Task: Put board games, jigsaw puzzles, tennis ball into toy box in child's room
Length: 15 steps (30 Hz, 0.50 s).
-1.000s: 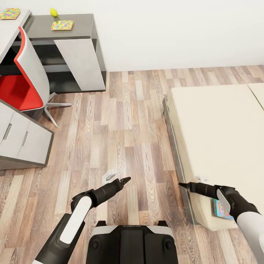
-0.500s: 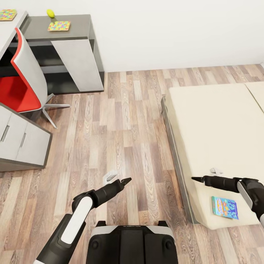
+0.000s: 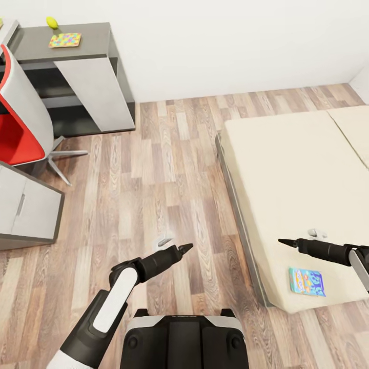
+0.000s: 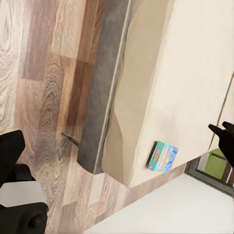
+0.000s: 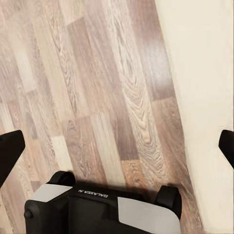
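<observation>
The right tool (image 3: 285, 241) (spread wide, holding nothing) hangs well above the bed, clear of the blue board game (image 3: 306, 282) on it.

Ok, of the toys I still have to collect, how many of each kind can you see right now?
Board games: 1, the small flat blue game box on the beige bed.
Jigsaw puzzles: 1, the thin many-coloured puzzle square on the dark grey desk wing.
Balls: 1, the yellow-green tennis ball, also on that wing.
Total: 3.
</observation>
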Available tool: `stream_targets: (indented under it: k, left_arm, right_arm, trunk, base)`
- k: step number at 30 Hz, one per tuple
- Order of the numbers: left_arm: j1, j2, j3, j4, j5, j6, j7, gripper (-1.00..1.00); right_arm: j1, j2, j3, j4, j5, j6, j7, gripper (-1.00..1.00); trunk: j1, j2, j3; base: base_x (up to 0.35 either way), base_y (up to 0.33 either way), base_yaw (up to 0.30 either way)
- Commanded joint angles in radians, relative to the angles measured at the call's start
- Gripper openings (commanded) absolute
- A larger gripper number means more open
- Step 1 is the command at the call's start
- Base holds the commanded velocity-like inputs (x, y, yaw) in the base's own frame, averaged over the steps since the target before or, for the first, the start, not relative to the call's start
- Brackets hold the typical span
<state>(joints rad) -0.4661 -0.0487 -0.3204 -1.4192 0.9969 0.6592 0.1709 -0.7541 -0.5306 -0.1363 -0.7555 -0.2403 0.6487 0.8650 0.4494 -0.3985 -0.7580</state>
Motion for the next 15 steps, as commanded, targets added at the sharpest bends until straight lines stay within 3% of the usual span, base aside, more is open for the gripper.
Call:
stream_targets:
  k: [1,15]
  left_arm:
    - [0.000,0.000,0.000,-0.001,0.011,0.003,0.009,1.00]
    - [-0.006,0.001,-0.012,-0.001,0.010,0.003,0.019,1.00]
  right_arm:
    - [-0.001,0.000,-0.001,0.000,-0.003,0.006,0.002,1.00]
    - [-0.001,-0.002,-0.002,-0.001,-0.004,0.008,0.002,1.00]
  trunk:
    - [0.001,-0.002,-0.001]
    - [0.001,-0.002,-0.001]
  base:
    - [0.000,0.000,-0.283]
    - [0.000,0.000,-0.290]
